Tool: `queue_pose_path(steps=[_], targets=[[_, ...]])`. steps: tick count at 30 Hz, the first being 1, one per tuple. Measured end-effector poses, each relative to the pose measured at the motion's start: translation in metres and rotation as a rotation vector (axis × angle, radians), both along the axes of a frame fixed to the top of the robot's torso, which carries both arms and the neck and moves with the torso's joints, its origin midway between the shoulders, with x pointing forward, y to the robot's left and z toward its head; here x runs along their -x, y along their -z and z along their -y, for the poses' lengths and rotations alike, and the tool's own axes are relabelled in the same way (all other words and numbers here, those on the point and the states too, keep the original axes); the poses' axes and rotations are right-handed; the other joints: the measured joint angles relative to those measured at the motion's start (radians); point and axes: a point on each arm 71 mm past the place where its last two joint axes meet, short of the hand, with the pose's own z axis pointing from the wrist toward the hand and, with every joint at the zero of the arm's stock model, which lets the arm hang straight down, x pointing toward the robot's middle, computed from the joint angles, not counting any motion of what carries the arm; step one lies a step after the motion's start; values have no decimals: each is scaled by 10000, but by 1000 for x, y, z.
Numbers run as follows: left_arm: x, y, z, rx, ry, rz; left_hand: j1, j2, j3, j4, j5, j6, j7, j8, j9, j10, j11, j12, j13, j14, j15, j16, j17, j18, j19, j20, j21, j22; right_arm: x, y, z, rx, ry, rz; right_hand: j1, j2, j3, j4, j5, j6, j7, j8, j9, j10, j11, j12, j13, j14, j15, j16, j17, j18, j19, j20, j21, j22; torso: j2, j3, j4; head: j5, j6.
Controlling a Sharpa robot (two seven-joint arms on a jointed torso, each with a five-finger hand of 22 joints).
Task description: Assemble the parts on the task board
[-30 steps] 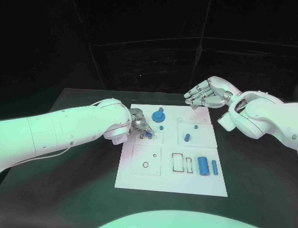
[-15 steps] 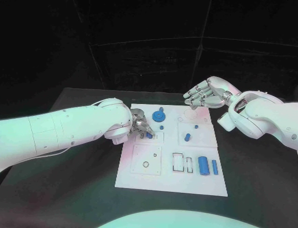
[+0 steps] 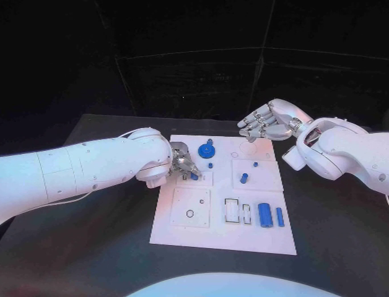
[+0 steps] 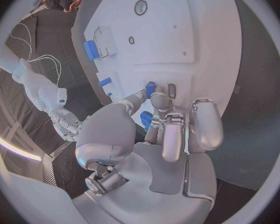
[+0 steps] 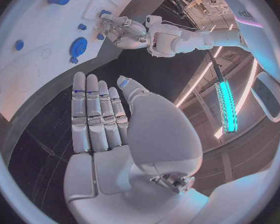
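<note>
Little has moved since a second ago: the left hand [image 3: 182,164] stays bent over a small blue part [image 4: 150,89] near the task board's [image 3: 221,238] nine o'clock edge, fingertips closed around it, probably seating it in its slot. At one o'clock the right hand [image 3: 266,121] hovers open, waiting clear of the board. Black worktop [image 3: 87,247], dark room.

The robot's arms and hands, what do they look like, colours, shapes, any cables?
Both arms are bulky, rounded white shells. Each ends in a silver, many-fingered metal hand: the left hand and the right hand. The fingers are segmented, with smooth rounded tips. Thin pale cables run along the left arm and beside the right arm.
</note>
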Motion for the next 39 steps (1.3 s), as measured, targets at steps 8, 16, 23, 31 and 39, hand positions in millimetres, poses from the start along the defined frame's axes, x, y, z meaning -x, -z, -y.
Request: queue_pose_path(steps=[8, 16, 23, 31, 39], targets=[[-1, 0, 1, -39, 7, -6, -196, -196, 286, 49, -1, 88, -106, 133, 105, 73, -42, 201, 184, 0, 0, 0, 0, 0, 34, -34, 0, 45, 0, 0, 0, -10, -14, 10, 0, 0, 0, 0, 0, -37, 36, 0, 0, -37, 37, 0, 0, -21, 21, -22, -14, 0, 0, 0, -50, -28, 0, -1, 0, -26, 7], [-3, 2, 1, -81, -32, 0, -979, -627, 972, -395, 0, 209, -234, 280, 219, 195, -161, 316, 270, 1, -74, 0, 0, 1, 68, -67, 24, 69, 1, 0, -1, -23, -39, 13, -41, -41, 27, 27, -54, -37, 36, 0, 0, -37, 37, 0, 0, -35, 35, -37, -25, 0, 0, 0, -51, -45, 0, 1, 0, -37, 17], [-4, 2, 2, -119, -36, -12, -1333, -814, 477, 101, -2, 327, -322, 396, 287, 283, -183, 544, 523, 8, -81, 49, -1, 1, 102, -101, 88, 161, 1, 0, -1, -27, -50, 11, -40, -41, 26, 26, -92, -37, 36, 0, 0, -36, 36, 0, 0, -35, 35, -37, -24, 0, 0, 0, -50, -44, 0, 1, 1, -54, 17], [-4, 3, 3, -143, -31, -31, -1441, -754, 204, 372, -2, 337, -313, 463, 330, 317, -217, 630, 655, 33, -113, 49, -1, 1, 136, -135, 94, 214, 1, 0, -1, -23, -39, 8, -40, -41, 26, 26, -91, -36, 36, 0, 0, -36, 36, 0, 0, -35, 35, -36, -33, 0, 0, 0, -89, -55, 0, 1, 8, -57, 7], [-5, 3, 3, -158, -30, -41, -1688, -767, -22, 599, -2, 337, -312, 506, 362, 388, -217, 727, 759, 0, -146, 49, -1, 1, 136, -136, 133, 259, 1, 0, -1, -23, -37, 6, -40, -41, 26, 26, -91, -72, 72, 0, 0, -36, 36, 0, 0, -34, 35, -36, -33, 0, 0, 0, -100, -56, 0, -1, 8, -49, 11]])
